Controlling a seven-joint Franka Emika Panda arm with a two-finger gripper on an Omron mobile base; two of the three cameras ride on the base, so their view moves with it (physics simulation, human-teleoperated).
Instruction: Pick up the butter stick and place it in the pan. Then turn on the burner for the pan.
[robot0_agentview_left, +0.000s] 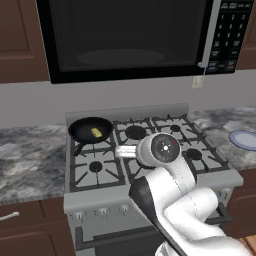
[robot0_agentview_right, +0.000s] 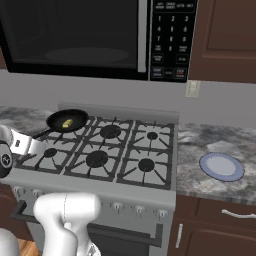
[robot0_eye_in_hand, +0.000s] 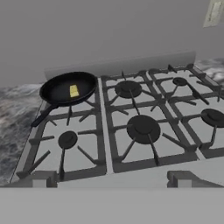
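Resting in pan (robot0_eye_in_hand: 68, 89): butter stick (robot0_eye_in_hand: 74, 91) | end effector opening: cannot tell

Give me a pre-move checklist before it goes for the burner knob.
1. Butter stick inside the pan: ok.
2. Pan seated on the back-left burner grate, handle pointing toward the stove front: ok.
3. Flame at the pan's burner: none seen, not yet lit.
4. Gripper free of load: cannot tell; fingertips not visible.
5. Knob row on the stove front unobstructed: cannot tell; the arm covers part of it in both base views.
6. Which knob maps to the back-left burner: cannot tell.
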